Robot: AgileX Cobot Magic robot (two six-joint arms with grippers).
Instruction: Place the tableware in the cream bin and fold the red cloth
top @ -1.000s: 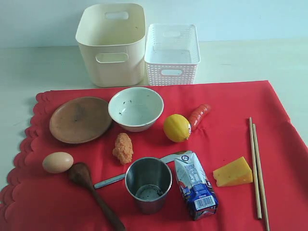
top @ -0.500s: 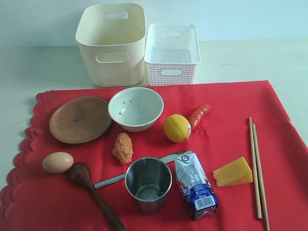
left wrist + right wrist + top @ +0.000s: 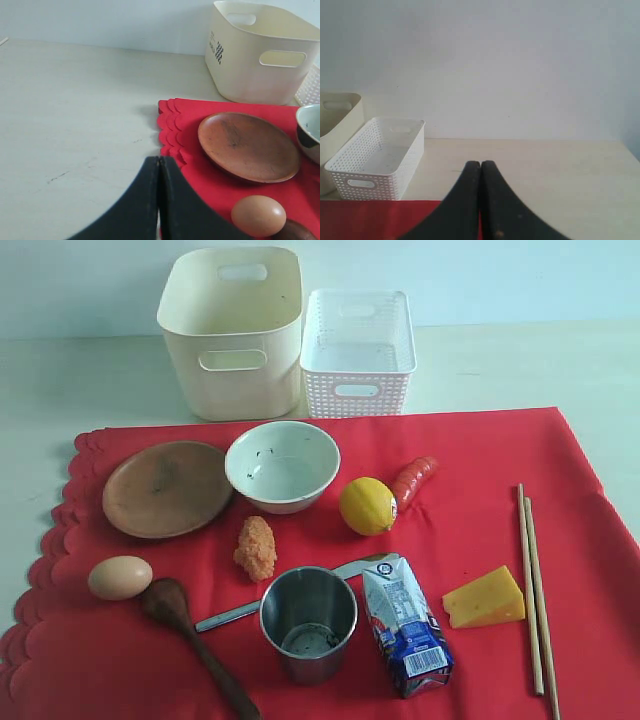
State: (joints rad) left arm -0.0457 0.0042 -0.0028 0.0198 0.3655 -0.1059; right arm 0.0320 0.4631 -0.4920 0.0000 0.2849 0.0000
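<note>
The red cloth [image 3: 480,530] lies flat with its scalloped edge on the left. On it sit a brown plate [image 3: 167,488], a white speckled bowl [image 3: 282,465], a steel cup [image 3: 308,622], a dark wooden spoon [image 3: 195,640], a metal knife [image 3: 232,614] partly behind the cup, and pale chopsticks [image 3: 534,590]. The cream bin [image 3: 232,335] stands behind the cloth. Neither arm shows in the exterior view. My left gripper [image 3: 159,160] is shut and empty near the cloth's scalloped edge [image 3: 170,130], by the plate [image 3: 247,146]. My right gripper [image 3: 480,164] is shut and empty.
A white lattice basket [image 3: 357,352] stands right of the cream bin. Food lies among the tableware: an egg [image 3: 119,577], a lemon [image 3: 367,505], cheese [image 3: 485,598], a red sausage [image 3: 413,480], an orange lump [image 3: 256,547] and a milk carton [image 3: 405,625].
</note>
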